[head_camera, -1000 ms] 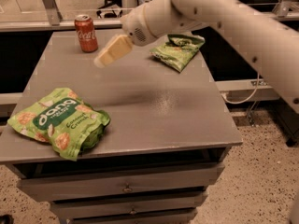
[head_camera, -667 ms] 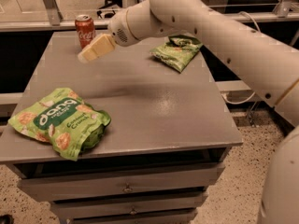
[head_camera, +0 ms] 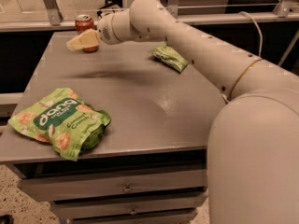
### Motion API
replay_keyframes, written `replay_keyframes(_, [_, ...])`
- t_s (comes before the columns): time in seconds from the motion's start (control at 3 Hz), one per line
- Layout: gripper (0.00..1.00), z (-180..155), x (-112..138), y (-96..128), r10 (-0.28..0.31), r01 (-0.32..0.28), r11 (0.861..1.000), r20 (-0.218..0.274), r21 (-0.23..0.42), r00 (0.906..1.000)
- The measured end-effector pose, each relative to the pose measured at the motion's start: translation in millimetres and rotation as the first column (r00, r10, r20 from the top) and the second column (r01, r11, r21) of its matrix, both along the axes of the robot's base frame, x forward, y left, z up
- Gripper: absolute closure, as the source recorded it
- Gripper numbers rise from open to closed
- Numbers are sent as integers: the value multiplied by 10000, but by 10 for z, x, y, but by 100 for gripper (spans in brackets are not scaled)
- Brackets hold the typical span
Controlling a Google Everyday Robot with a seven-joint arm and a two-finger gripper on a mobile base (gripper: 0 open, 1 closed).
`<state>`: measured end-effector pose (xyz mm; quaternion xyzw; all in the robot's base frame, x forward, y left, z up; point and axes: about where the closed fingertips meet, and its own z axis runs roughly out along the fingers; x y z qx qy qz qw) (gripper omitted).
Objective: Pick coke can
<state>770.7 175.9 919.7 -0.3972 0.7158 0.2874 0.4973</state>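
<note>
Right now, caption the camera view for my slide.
Gripper at the coke can at the table's far left; a large green snack bag lies near, a small green bag farther right.

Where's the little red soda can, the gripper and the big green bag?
little red soda can (head_camera: 84, 24): camera view, upper side.
gripper (head_camera: 72, 43): camera view, tip, overlapping the can.
big green snack bag (head_camera: 56, 120): camera view, printed front.

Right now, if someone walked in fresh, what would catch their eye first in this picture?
The big white arm stands out first, stretching from the lower right across the grey table to its far left corner. There its gripper sits right in front of the red coke can. Next comes the bright green snack bag at the near left edge, with a smaller green bag farther back.
</note>
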Motion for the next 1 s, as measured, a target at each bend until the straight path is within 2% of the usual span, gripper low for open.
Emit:
replay_keyframes(0.33, [0,-71,366,128,-288,287,9992,32,286,9996])
replay_keyframes(0.67, [0,-155,625,126,-423,421,9990,147,150,9990])
replay_keyframes(1.0, [21,-265,837,140,-463,462,9988,38,164,9989])
